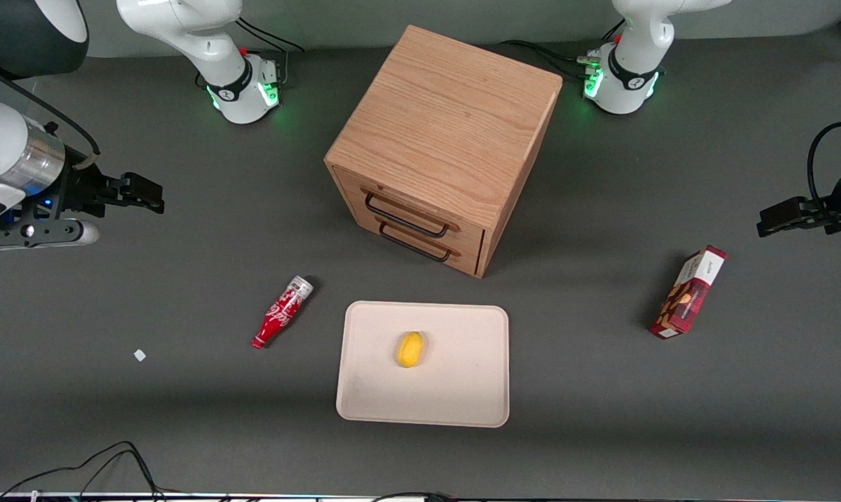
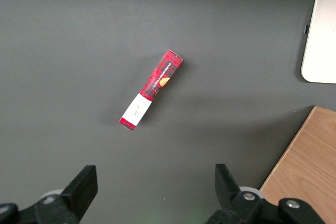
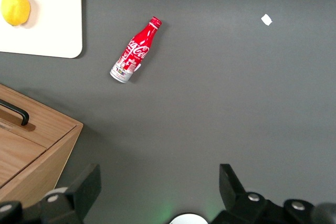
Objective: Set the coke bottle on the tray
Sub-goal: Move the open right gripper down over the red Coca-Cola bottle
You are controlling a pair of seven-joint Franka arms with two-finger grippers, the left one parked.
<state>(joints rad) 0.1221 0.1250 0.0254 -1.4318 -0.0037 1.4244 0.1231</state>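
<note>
The coke bottle (image 1: 282, 312) (image 3: 135, 51) lies on its side on the dark table, red with white script, silvery base pointing toward the wooden drawer cabinet. Beside it sits the cream tray (image 1: 462, 390) (image 3: 58, 30), flat with rounded corners, holding a yellow lemon (image 1: 410, 348) (image 3: 15, 8). My right gripper (image 1: 141, 194) (image 3: 160, 184) hangs open above bare table at the working arm's end, well apart from the bottle and farther from the front camera than it. Nothing is between its fingers.
A wooden two-drawer cabinet (image 1: 441, 139) stands at the table's middle, its drawer fronts facing the tray. A red snack box (image 1: 687, 291) (image 2: 151, 88) lies toward the parked arm's end. A small white scrap (image 1: 139, 355) (image 3: 266, 20) rests near the bottle.
</note>
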